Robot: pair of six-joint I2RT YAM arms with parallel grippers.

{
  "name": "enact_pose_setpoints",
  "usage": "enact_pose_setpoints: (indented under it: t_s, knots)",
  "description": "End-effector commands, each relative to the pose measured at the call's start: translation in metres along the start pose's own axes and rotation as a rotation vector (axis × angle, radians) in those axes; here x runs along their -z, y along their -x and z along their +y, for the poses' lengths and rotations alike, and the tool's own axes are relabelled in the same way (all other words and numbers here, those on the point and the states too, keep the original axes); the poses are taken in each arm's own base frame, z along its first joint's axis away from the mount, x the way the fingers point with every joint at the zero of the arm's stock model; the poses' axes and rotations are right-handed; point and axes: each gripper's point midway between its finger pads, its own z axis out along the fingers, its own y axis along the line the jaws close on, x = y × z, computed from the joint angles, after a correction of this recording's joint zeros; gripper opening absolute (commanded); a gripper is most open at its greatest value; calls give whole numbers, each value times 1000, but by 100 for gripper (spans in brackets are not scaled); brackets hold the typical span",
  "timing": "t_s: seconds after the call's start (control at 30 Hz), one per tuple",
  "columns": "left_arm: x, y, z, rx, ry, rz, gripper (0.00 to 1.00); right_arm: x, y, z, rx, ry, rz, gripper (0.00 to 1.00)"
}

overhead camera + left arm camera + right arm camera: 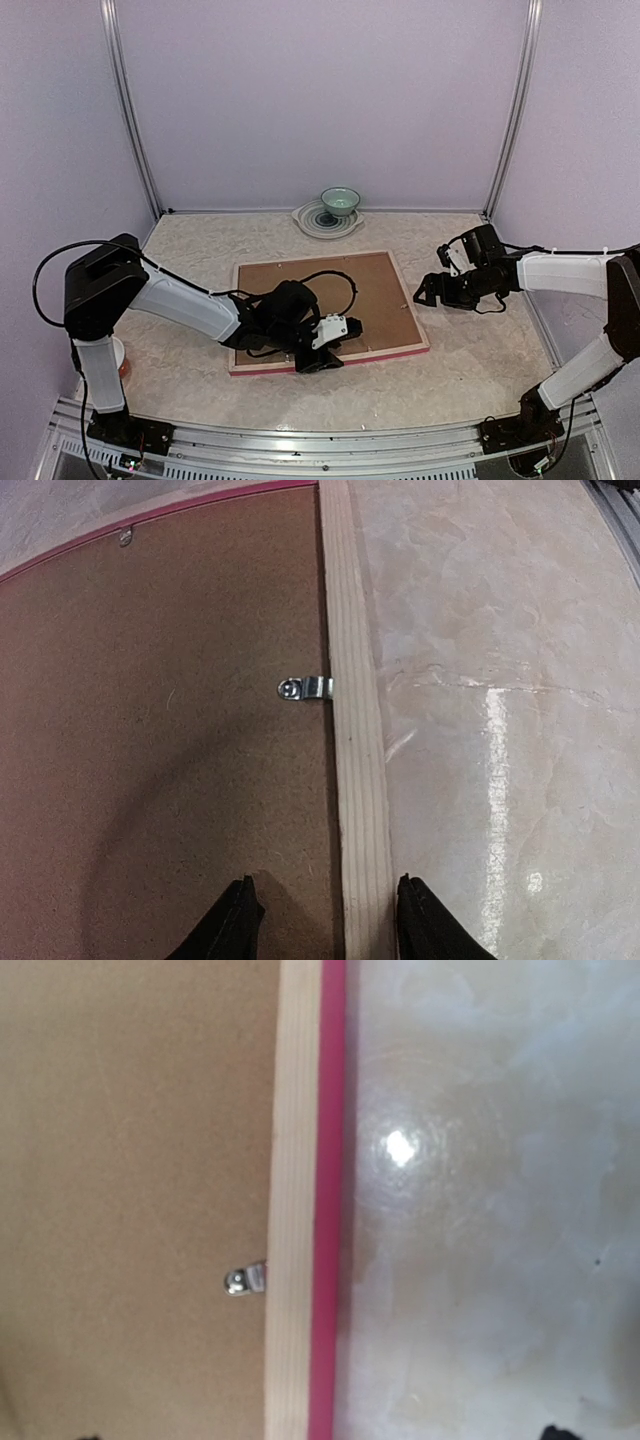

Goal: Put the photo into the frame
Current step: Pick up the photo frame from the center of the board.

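Observation:
The frame (411, 300) lies face down on the table, pale wood rails up and a pink edge showing along its near side. A brown hardboard backing (370, 290) fills it, and the photo is hidden. My left gripper (325, 355) hangs over the near rail. In the left wrist view that gripper (325, 880) is open: one finger is over the backing (150, 730), the other just past the rail (350, 730). A metal clip (305, 688) lies turned onto the backing. My right gripper (425, 295) is open beside the right rail (295, 1210), near another clip (245, 1280).
A green bowl (340, 202) stands on a pale plate (310, 222) at the back wall. A black cable (345, 280) loops over the backing. A white and orange object (120, 355) sits by the left arm's base. Walls close in on three sides.

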Motion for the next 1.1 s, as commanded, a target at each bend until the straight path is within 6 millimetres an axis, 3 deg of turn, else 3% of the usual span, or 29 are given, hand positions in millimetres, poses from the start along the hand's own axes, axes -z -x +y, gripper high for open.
enact_pose_setpoints:
  t_s: [0.0, 0.43, 1.07]
  knots:
    - [-2, -18, 7, 61, -2, 77, 48, 5, 3, -3, -6, -2, -20, 95]
    - [-11, -29, -4, 72, -58, 140, 37, 4, 4, -3, -6, -2, -20, 95]
    - [-9, -29, -4, 75, -1, 158, 1, 4, 3, -7, -28, 8, -14, 95]
